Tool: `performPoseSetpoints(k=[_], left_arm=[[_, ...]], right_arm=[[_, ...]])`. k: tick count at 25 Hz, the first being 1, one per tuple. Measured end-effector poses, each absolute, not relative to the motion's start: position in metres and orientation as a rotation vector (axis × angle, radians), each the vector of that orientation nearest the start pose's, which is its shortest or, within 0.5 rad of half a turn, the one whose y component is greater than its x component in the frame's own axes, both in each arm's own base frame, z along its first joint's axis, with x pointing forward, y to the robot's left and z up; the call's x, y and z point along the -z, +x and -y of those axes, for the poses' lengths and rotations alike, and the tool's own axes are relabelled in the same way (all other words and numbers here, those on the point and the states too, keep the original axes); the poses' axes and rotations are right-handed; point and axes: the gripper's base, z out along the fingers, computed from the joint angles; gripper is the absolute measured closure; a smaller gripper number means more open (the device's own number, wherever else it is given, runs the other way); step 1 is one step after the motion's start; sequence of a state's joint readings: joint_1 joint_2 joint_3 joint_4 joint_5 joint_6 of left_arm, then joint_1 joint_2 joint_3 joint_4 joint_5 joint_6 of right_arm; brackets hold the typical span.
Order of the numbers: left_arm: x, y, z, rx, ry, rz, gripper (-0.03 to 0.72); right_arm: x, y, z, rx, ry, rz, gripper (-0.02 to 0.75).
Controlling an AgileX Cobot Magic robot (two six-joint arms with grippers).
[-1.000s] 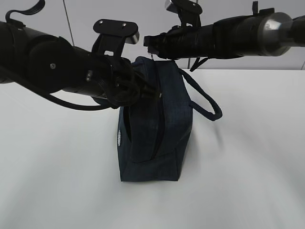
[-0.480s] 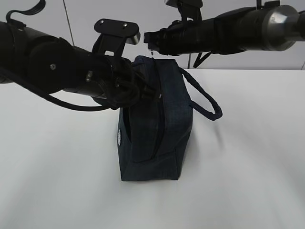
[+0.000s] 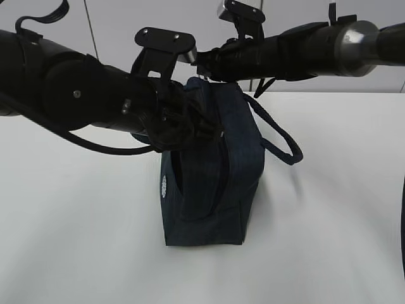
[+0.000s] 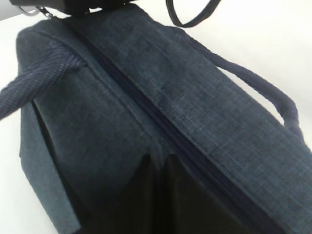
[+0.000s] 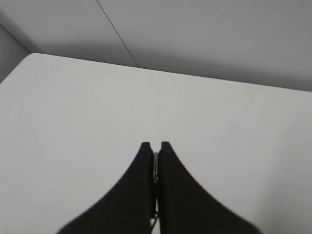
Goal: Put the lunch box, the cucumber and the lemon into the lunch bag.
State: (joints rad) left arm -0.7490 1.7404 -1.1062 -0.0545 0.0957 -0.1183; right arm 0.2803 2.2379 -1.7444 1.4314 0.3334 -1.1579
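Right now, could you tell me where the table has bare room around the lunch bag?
The table is bare in front of the lunch bag and out to both sides. It is crowded above the bag, where both arms meet; its handle loops rightward.

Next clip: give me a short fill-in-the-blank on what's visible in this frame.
1. The lunch bag stands on a ___ table.
2. The right gripper has its jaws ___.
3. The left gripper is at the bag's ___ side in the exterior view.

Missing words: white; shut; left
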Motion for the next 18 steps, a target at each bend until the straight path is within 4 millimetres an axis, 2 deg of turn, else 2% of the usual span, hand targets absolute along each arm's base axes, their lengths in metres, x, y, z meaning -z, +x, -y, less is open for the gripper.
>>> performPoseSetpoints(k=[14, 18], left_arm=[[-0.227, 0.278, 0.263, 0.488, 0.686, -2.180, 0.692], [-0.226, 0.278, 0.263, 0.485, 0.689, -2.183, 0.692]], right_arm=[[-0.190, 0.488, -0.160, -0.649, -0.274, -2.231, 0.738], [-0.177, 0.488, -0.156, -0.680, -0.290, -2.290, 0.738]])
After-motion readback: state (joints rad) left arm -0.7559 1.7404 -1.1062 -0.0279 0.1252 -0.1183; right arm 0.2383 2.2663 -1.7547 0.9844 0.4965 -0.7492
